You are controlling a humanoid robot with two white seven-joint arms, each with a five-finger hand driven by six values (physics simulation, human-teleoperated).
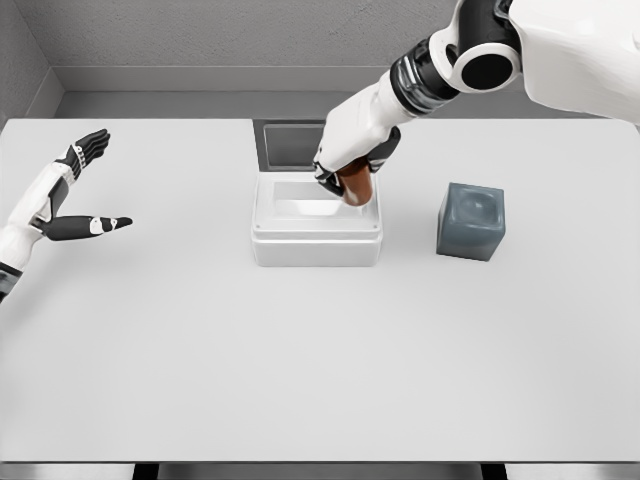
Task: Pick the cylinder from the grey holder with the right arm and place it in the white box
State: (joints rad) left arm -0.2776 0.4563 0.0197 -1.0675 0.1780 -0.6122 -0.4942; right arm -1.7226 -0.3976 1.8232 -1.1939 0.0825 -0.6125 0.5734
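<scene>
left hand [70,195]: far left of table, arm in from lower left. Fingers spread wide, thumb out, holding nothing. Looks parked clear of the work so it stays out of the other arm's path.
table [300,380]: pale grey top, everything sits on it.
dark panel [285,140]: grey recessed square just behind the box, partly hidden by the right forearm. Purpose unclear.
white box [316,240]: centre of table, open top, shallow tray inside. Target container; its open mouth faces up, so a drop from above works.
right hand [350,170]: arm comes down from upper right, hand over the box's right rear corner. Fingers wrapped round the cylinder, closed tight on it.
cylinder [356,186]: brown, held in the right hand, tilted a bit, lower end at or just inside the box rim near the right wall. Can't tell if it touches the box floor. Held from above, likely so it can go straight down into the opening.
grey holder [471,221]: dark grey block right of the box, apart from it. Round socket on top is empty, which fits the cylinder being out already.
stage: judged late, in the place phase; release not yet done.
risk: cylinder is close to the right wall, could catch the rim or tip over on release.
</scene>
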